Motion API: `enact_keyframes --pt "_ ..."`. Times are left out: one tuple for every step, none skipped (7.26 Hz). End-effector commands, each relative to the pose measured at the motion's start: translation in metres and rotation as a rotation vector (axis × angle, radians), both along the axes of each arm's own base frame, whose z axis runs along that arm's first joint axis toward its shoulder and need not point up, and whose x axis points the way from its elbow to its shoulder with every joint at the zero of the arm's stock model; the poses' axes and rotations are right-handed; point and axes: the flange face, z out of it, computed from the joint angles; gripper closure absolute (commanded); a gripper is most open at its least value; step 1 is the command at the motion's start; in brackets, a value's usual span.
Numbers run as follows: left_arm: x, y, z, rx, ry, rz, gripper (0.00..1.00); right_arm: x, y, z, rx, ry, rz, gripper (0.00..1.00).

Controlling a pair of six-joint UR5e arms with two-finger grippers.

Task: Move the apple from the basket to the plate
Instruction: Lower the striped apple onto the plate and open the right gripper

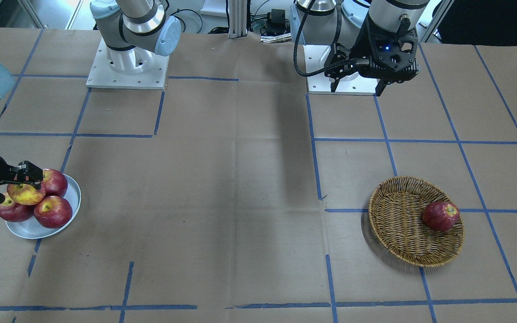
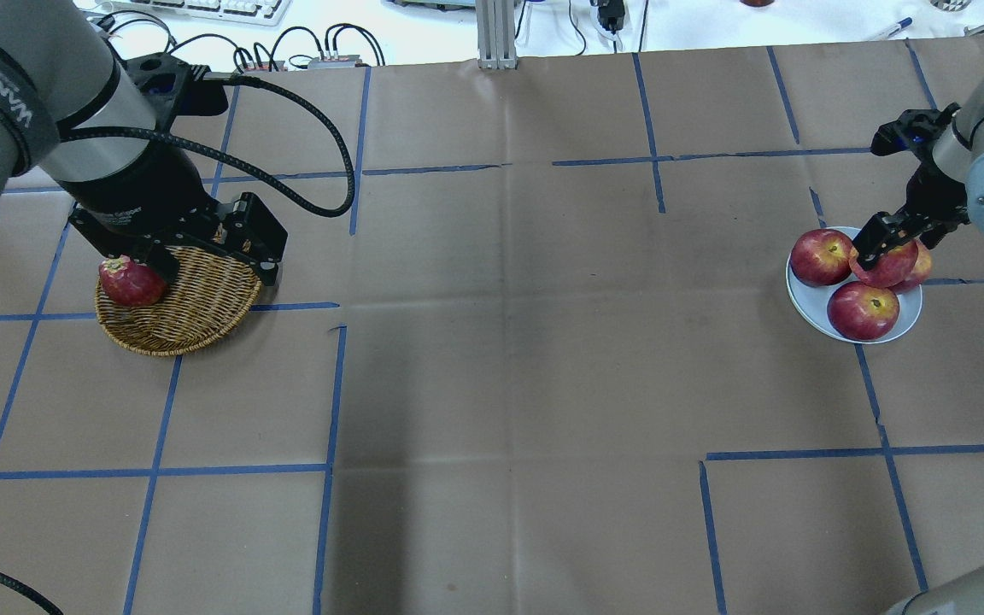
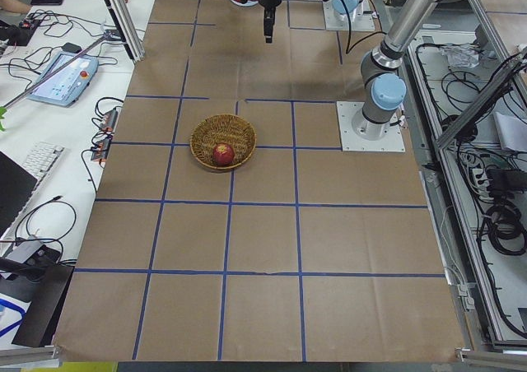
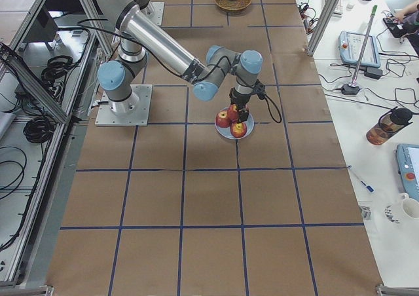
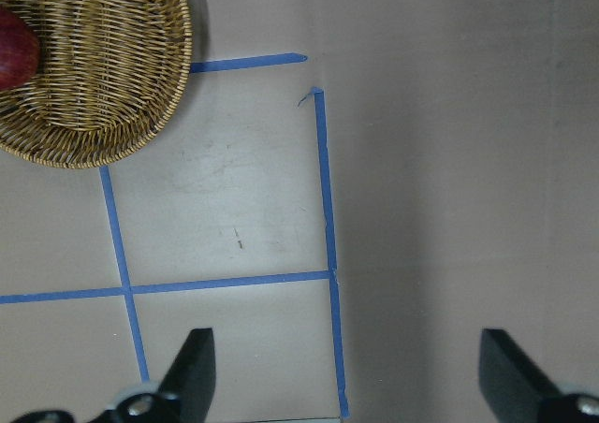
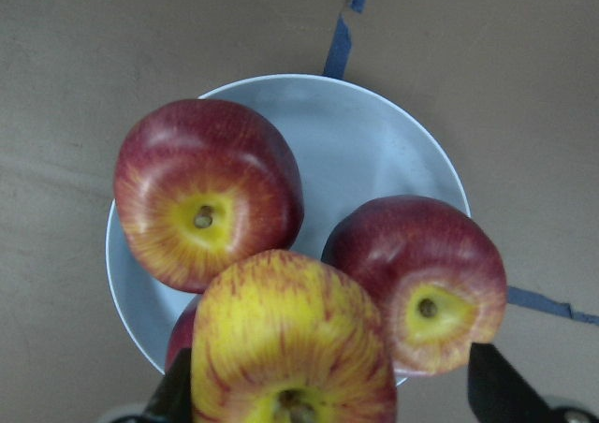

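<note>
**A:** Brown paper covers the whole table (image 2: 492,359), and blue tape (image 2: 330,401) rules it into squares. Beyond the far edge there's a white bench with a keyboard (image 2: 202,7), loops of cable and an aluminium post (image 2: 496,34).

**B:** Starting at the left of the overhead view, the left gripper (image 5: 346,367) hangs over the paper by the basket (image 2: 193,320). Its fingers (image 5: 195,367) are flung wide, with only tape and paper between them.

**A:** Empty-handed, clear as day on the wrist camera. And across on the right?

**B:** The right gripper (image 6: 332,390) is down over the plate (image 6: 374,152). The apple (image 6: 290,348), yellow streaked with red, sits between its fingers (image 6: 491,386). It's perched on top of the three dark red apples (image 6: 206,194) on the plate.

**A:** Gripped?

**B:** No, the fingers are spread wide. There's plain daylight between one finger and the apple. The other is right at its flank, and I can't tell whether it touches.

**A:** Head count, then.

**B:** One basket, with a lone dark apple (image 2: 129,284) lying near its rim. One plate carrying four: three dark red, one pale. That's five apples in all and two grippers, both with fingers parted.
</note>
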Motion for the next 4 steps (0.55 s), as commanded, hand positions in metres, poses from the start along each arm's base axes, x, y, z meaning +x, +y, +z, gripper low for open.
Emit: enact_keyframes --pt "0.0 -0.002 0.001 -0.002 -0.001 0.0 0.01 0.007 -0.003 0.054 -0.05 0.008 0.002 0.0" --pt "0.001 -0.007 0.003 -0.005 -0.01 -0.001 0.01 0.019 -0.006 0.082 -0.073 -0.017 0.011 0.0" --pt "0.001 -0.007 0.002 -0.003 -0.005 -0.001 0.01 0.039 -0.008 0.104 -0.075 -0.024 -0.001 0.0" --pt "0.0 -0.007 0.002 -0.003 -0.004 -0.001 0.01 0.064 -0.009 0.126 -0.083 -0.025 -0.025 0.0"
